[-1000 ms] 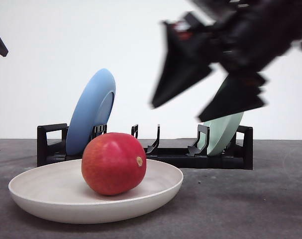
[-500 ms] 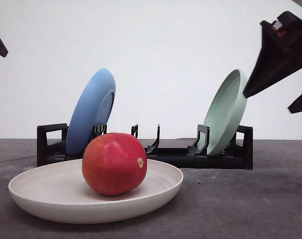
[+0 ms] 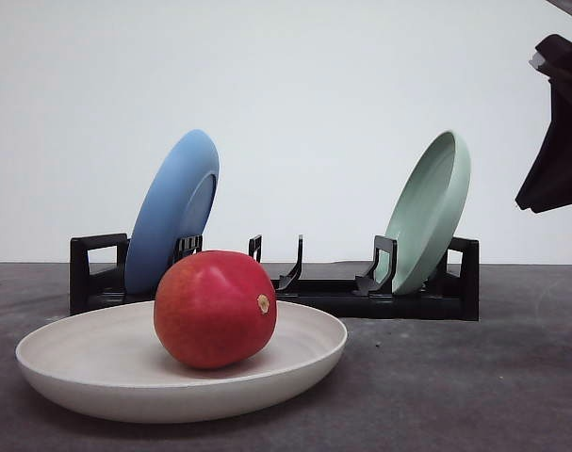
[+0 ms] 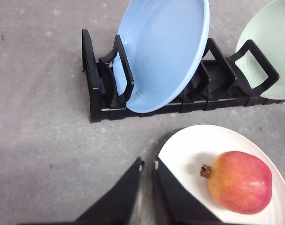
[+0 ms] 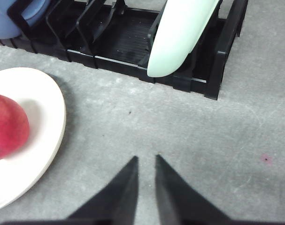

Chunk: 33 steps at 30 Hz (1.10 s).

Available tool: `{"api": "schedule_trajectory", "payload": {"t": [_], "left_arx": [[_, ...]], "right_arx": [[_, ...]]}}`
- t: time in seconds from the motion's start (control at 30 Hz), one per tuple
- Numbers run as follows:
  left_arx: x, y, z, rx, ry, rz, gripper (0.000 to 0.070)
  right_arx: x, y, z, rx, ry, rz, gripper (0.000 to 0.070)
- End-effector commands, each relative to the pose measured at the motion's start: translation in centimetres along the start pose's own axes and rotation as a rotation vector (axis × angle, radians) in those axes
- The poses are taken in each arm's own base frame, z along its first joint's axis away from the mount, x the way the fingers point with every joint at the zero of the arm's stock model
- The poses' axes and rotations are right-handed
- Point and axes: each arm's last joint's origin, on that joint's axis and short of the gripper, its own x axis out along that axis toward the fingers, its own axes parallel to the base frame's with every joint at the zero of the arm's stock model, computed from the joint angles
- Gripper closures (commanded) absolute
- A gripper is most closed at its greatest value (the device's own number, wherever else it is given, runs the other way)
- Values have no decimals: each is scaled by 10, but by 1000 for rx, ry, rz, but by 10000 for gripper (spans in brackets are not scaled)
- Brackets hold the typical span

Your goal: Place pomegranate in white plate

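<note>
Since the earlier frame, the right gripper [image 5: 146, 161] has withdrawn toward 3 o'clock, its jaws nearly closed and empty. Nearest, the pomegranate [image 3: 216, 309] sits in the white plate [image 3: 97, 400]. The left gripper [image 4: 147, 165], also narrow and empty, hovers beside the rim. Risk: an arm nudging the rim could roll the fruit. Behind stands the rack [image 3: 342, 297].

Grey table [image 3: 512, 377]: white plate [image 3: 78, 381] & black rack [image 3: 333, 297]

Bare table [image 3: 474, 386] right of white plate [image 3: 295, 363]; rack [image 3: 427, 297] behind.
</note>
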Motion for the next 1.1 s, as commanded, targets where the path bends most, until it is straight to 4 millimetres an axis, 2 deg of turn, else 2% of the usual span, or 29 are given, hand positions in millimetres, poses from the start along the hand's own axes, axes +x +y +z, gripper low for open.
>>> {"api": "schedule_trajectory", "payload": {"t": [0.0,0.47,0.6,0.9,1.07], "left_arx": [[0,-1,2,1,-2,-3,700],[0,0,1,1,-2,-1,700],[-4,3,-5,73,-38,9,700],[1,30,-63,67,-327,115,700],[3,41,-91,56,-410,180,700]], "right_arx": [[0,1,1,-6,-5,2,670],[0,1,2,-8,-15,4,671],[0,1,2,-8,-16,4,671],[0,1,2,-9,-17,4,671],[0,1,2,-9,-17,4,670]]}}
